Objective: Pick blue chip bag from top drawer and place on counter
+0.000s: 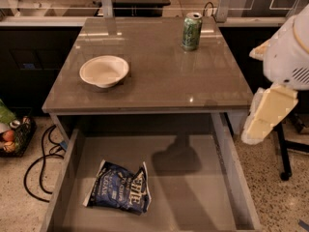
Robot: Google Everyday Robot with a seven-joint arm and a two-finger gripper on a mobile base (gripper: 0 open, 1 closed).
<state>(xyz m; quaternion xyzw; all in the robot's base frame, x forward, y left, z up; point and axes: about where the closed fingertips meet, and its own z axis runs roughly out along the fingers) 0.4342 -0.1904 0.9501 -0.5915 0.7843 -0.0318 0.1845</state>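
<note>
The blue chip bag lies crumpled on the flat grey bottom of the open top drawer, at its front left. The counter is the glossy grey-brown tabletop above the drawer. My gripper hangs at the right edge of the view, beside the counter's right front corner and above the drawer's right wall. It is well to the right of the bag and holds nothing that I can see. Its shadow falls on the drawer bottom near the middle.
A white bowl sits on the counter's left side and a green soda can stands at its back right. Cables and a basket lie on the floor to the left. A black stand leg is on the right.
</note>
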